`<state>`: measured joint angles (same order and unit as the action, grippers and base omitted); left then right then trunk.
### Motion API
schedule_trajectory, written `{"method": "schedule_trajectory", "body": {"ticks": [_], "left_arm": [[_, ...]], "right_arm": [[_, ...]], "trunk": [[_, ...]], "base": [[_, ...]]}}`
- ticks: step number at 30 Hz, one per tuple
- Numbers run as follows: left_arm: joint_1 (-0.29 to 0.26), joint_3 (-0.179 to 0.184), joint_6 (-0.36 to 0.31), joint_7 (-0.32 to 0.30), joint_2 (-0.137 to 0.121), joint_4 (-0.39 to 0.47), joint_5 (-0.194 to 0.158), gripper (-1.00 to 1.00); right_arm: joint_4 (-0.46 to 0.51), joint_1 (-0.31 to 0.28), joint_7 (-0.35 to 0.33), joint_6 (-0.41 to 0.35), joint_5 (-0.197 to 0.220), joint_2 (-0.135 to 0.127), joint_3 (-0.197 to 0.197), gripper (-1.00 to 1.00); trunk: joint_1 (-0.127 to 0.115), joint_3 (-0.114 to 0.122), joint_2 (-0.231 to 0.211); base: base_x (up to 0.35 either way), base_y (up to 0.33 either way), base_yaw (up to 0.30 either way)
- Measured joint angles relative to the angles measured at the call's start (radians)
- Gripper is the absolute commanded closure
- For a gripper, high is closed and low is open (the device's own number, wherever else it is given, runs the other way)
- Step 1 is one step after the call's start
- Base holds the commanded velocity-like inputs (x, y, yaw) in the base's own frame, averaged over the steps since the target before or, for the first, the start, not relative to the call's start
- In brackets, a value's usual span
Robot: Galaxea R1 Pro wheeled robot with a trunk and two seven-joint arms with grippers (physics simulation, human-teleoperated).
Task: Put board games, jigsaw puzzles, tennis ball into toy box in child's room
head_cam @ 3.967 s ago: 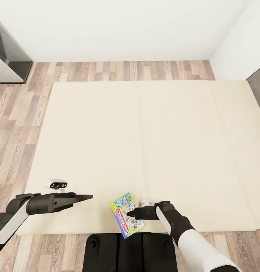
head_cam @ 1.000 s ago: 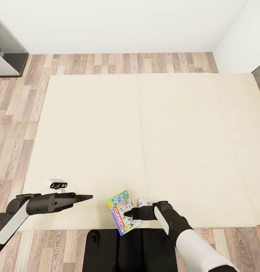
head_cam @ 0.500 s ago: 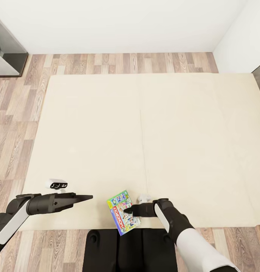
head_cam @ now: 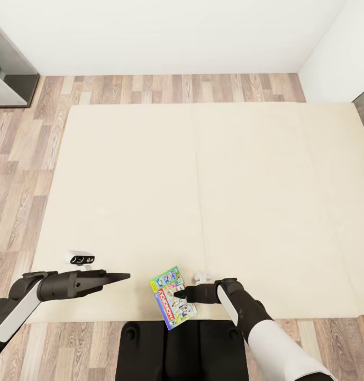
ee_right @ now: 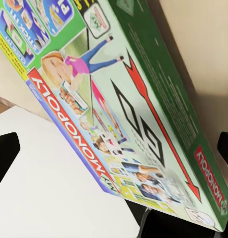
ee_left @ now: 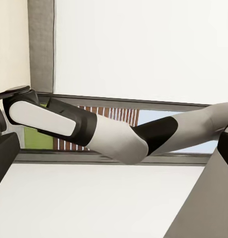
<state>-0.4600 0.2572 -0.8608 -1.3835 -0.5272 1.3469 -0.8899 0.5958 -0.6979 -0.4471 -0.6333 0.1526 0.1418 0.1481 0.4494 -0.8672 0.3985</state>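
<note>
board game (head_cam: 173,298), touching right gripper (head_cam: 178,292)

Cream bed (head_cam: 203,174) on wood floor (head_cam: 23,153), white walls (head_cam: 176,32).

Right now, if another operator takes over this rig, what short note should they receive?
Right gripper: at the Monopoly board game, which lies at the near edge of the cream bed. Whether the fingers are closed on the box cannot be told; the right wrist view shows the box very close.
Left gripper: holds nothing, stretched out level over the near edge of the bed; open or shut cannot be told.
Done: nothing can be confirmed as stored.
Left: secure this game and carry it to the toy box; then the other games, the puzzles and the tennis ball.
</note>
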Motion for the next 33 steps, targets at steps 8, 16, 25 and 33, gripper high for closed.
{"method": "schedule_trajectory", "body": {"ticks": [8,16,25,33], "left_arm": [[-0.001,0.001,-0.001,0.0,0.0,0.0,0.0,-1.0],[0.0,0.001,0.0,0.0,0.001,0.0,0.0,-1.0],[0.0,0.0,-0.001,0.0,0.001,0.0,-0.001,-1.0],[0.0,0.001,0.0,0.0,0.001,0.0,-0.001,-1.0]], "right_arm": [[0.0,0.0,0.0,0.0,0.0,0.0,0.0,-1.0],[0.0,0.0,0.0,-0.001,0.0,0.001,0.0,-1.0],[0.0,0.0,-0.002,-0.002,0.0,0.001,0.0,-1.0],[0.0,0.0,-0.002,-0.005,0.001,0.001,0.0,-1.0]], "trunk": [[0.0,0.0,0.0],[0.0,0.0,0.0],[0.0,0.0,0.0],[0.0,0.0,0.0]], "base": [[0.0,0.008,0.0],[0.0,0.097,0.0],[0.0,0.049,0.0],[0.0,0.123,0.0]]}}
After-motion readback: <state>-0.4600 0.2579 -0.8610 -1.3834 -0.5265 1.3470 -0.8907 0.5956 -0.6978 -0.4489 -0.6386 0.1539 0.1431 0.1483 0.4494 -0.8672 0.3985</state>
